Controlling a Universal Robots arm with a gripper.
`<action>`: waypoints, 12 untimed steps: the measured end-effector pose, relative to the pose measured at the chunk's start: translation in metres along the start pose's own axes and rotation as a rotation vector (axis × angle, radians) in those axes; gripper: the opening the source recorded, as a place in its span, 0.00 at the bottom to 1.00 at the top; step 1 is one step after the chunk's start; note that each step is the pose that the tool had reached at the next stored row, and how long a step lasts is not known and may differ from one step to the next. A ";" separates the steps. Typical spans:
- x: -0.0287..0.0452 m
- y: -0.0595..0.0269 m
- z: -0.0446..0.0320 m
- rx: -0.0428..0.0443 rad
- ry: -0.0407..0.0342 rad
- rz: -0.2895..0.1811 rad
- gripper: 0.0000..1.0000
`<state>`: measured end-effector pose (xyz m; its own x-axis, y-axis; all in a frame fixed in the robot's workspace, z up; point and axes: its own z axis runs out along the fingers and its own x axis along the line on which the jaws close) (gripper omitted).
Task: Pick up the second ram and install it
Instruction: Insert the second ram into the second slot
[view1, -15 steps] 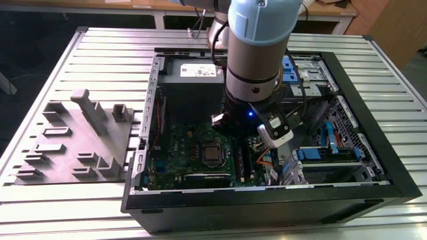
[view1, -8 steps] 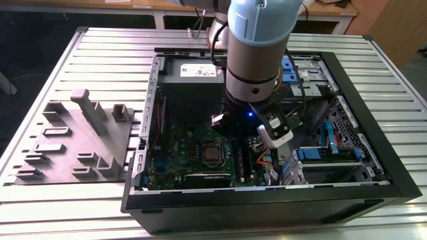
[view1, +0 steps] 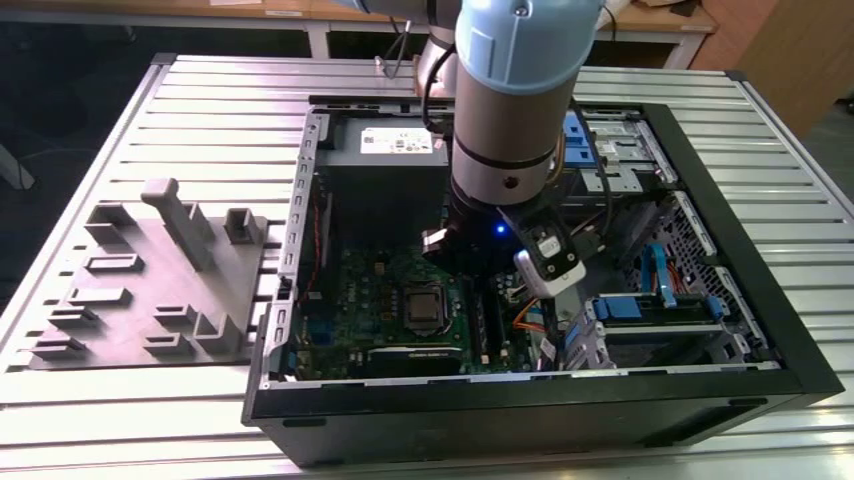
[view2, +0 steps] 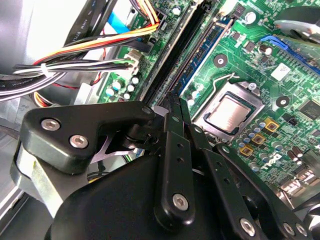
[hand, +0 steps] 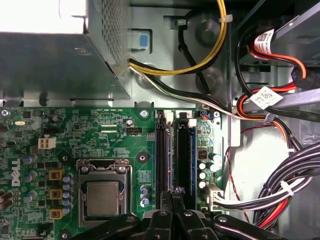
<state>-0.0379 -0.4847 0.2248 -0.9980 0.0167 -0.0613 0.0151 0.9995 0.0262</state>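
Item: second ram (view2: 202, 57), standing on edge along a memory slot of the motherboard (hand: 100, 130). My claw (hand: 173, 196): narrow, pinched at the stick's middle. Pickup done; I judge seating unfinished, and the latches are unreadable.

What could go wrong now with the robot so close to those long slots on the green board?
The gripper sits around the middle of the memory slots, so an uneven push might leave the second ram tilted. The cable bundle lies right beside the slots and could snag the arm.
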 end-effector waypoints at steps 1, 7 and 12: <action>0.0000 0.0000 0.0004 -0.0001 -0.0001 0.001 0.11; 0.0001 0.0000 0.0011 0.0001 -0.0001 0.001 0.11; 0.0002 -0.0001 0.0036 0.0002 0.0000 0.001 0.11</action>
<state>-0.0379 -0.4847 0.2212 -0.9980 0.0181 -0.0613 0.0165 0.9995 0.0261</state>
